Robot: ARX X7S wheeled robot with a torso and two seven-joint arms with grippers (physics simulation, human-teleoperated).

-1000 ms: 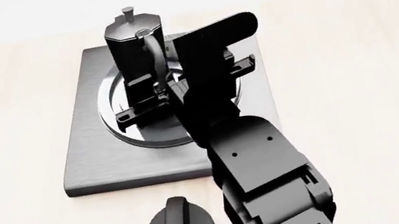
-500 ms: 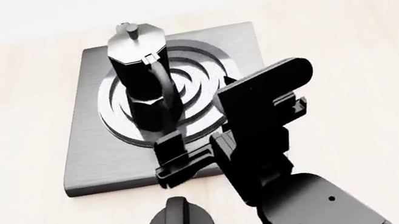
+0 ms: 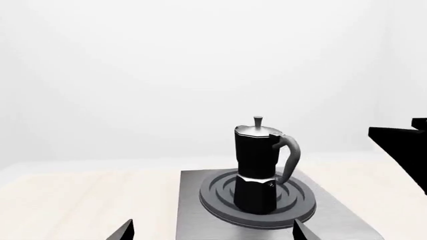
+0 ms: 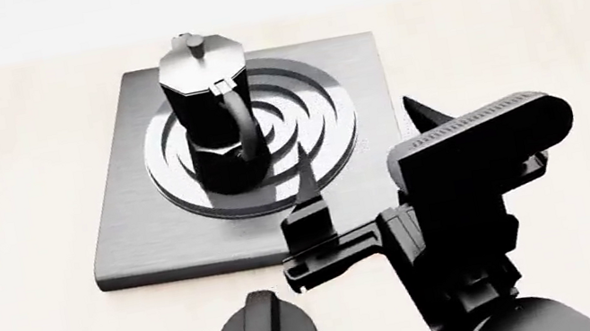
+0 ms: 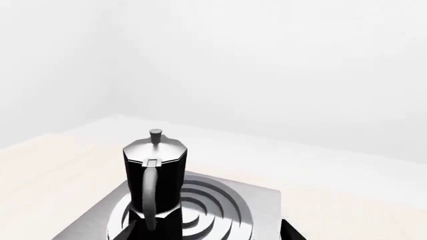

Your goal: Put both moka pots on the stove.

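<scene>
Backing away from the stove [image 4: 137,234], the right tool [image 4: 360,149] now hangs wide and empty off its near right corner; one moka pot [image 4: 209,112] stands upright on the burner [image 4: 319,125]. Left tool's spread: cannot tell.

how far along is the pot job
Done: one moka pot stands upright on the stove burner. In hand: nothing; the right gripper is open and empty beside the stove, clear of the pot. Left: nothing that any view shows.
</scene>
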